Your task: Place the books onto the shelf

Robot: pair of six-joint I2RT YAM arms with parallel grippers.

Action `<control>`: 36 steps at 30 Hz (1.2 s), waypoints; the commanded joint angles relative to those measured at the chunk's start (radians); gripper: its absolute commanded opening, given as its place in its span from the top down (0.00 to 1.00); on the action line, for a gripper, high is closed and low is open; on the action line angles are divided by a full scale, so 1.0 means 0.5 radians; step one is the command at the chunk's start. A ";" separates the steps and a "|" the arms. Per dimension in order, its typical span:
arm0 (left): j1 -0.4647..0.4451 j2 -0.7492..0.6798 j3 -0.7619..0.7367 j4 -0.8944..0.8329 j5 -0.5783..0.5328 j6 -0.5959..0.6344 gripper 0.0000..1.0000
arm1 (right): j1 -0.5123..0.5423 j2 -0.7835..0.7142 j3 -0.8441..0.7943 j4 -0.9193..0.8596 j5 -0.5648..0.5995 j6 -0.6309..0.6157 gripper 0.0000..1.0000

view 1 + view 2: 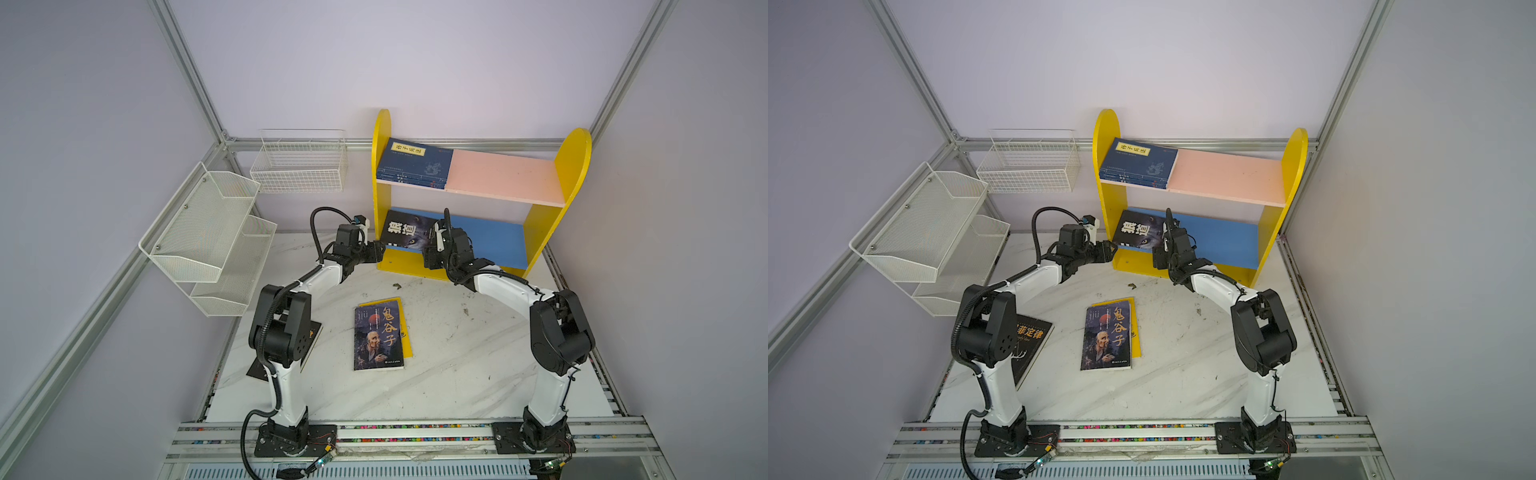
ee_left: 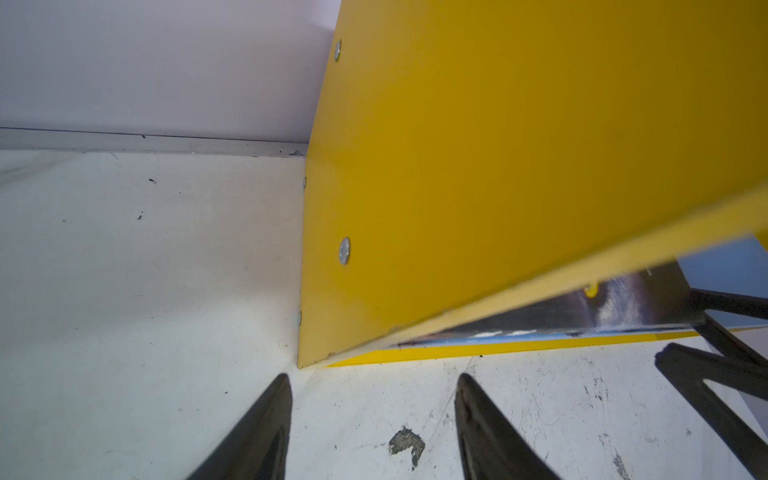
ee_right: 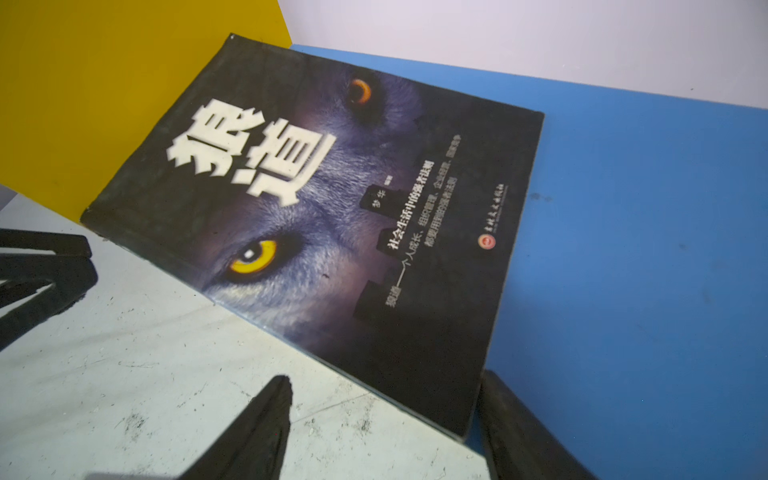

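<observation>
The shelf (image 1: 573,166) (image 1: 1293,166) stands at the table's back, with a stack of navy books (image 1: 413,164) (image 1: 1138,162) lying on the left of its pink upper board. A black wolf-cover book (image 1: 401,230) (image 3: 332,208) lies flat on the blue lower board (image 3: 623,208), about flush with the front edge. My right gripper (image 1: 426,251) (image 3: 386,376) is open at that book's front corner, which lies between its fingers. My left gripper (image 1: 380,251) (image 2: 372,378) is open and empty, just in front of the shelf's left side panel (image 2: 457,166). On the table, a dark portrait-cover book (image 1: 378,336) lies on a yellow book (image 1: 408,336).
Another black book (image 1: 1030,340) lies under my left arm's elbow. A white mesh rack (image 1: 208,241) and a white wire basket (image 1: 299,162) hang at the back left. A small dark fleck (image 1: 397,286) (image 2: 407,442) sits on the marble table (image 1: 457,353) in front of the shelf.
</observation>
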 commanded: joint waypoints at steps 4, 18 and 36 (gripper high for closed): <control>0.013 -0.097 0.125 0.051 -0.052 0.030 0.35 | 0.023 -0.071 -0.038 -0.068 -0.079 0.017 0.22; 0.026 -0.962 -0.849 -0.538 0.363 -0.158 0.09 | 0.228 -0.582 -0.545 -0.225 -0.274 0.575 0.20; 0.028 -1.140 -1.602 -0.436 0.709 -0.345 0.07 | 0.488 -0.212 -0.634 -0.158 -0.789 0.490 0.28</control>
